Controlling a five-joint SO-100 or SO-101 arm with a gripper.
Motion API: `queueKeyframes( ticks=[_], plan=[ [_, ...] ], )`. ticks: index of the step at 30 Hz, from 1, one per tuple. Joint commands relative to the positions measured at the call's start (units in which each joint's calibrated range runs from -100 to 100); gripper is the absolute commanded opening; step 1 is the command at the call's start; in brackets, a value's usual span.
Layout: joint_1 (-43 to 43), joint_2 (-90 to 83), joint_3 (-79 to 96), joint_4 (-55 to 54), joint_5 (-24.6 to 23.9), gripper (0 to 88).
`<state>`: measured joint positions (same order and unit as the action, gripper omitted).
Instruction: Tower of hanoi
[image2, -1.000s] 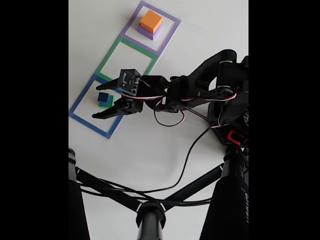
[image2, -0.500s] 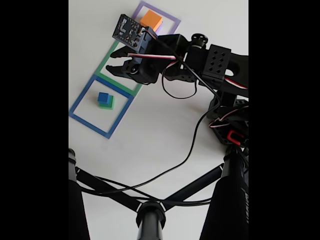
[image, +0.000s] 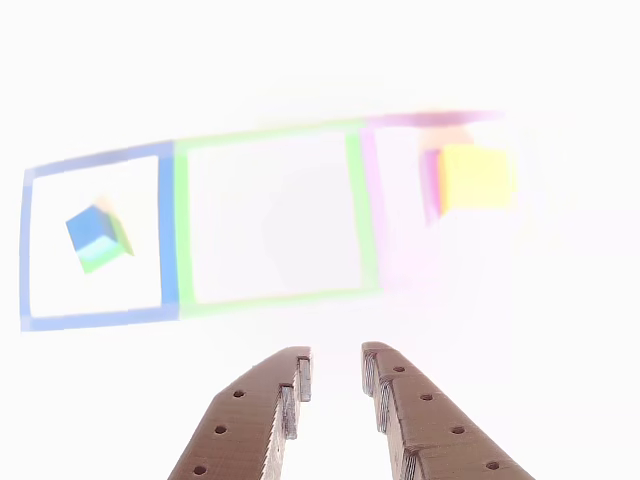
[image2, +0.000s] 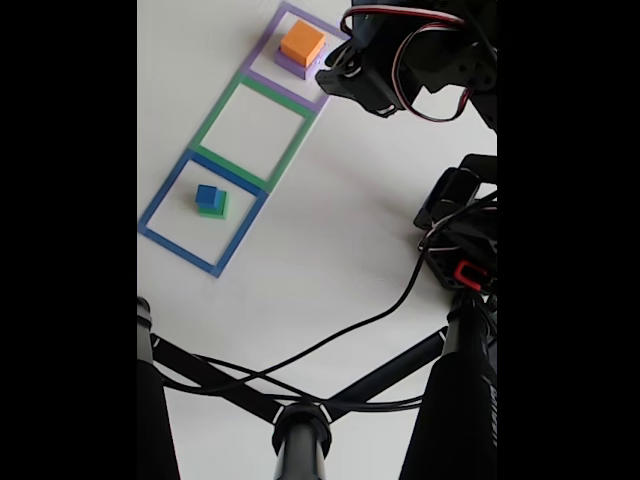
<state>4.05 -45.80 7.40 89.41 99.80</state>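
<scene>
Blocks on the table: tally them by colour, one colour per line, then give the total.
Blue block: 1
Green block: 1
Orange block: 1
Purple block: 1
Total: 4

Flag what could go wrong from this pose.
1. The gripper has only a narrow gap between its fingers, apparently too tight for the orange block; coming down like this may knock it off the purple block.
2. The other view is badly washed out, so block edges are hard to judge.
3. The blue cube on the green block looks easy to topple if brushed.
</scene>
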Motion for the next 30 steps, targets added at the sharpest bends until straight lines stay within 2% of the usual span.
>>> queueKeyframes(
  ticks=[1, 7, 11, 13, 15, 19, 30],
  plan=[
    [5.15, -3.9, -4.67, 3.31, 0.2, 1.8],
    [13.59, -8.98, -4.85, 7.44, 0.2, 3.2],
    [19.34, -11.24, -1.76, 6.38, 0.2, 5.8],
    [22.6, -12.05, 1.78, 3.87, 0.2, 10.3],
    [25.67, -12.21, 5.33, 0.72, 0.2, 19.6],
    [28.93, -12.13, 14.51, -9.0, 0.2, 32.0],
    [26.34, -10.6, 42.78, -46.17, 0.2, 46.1]
  ],
)
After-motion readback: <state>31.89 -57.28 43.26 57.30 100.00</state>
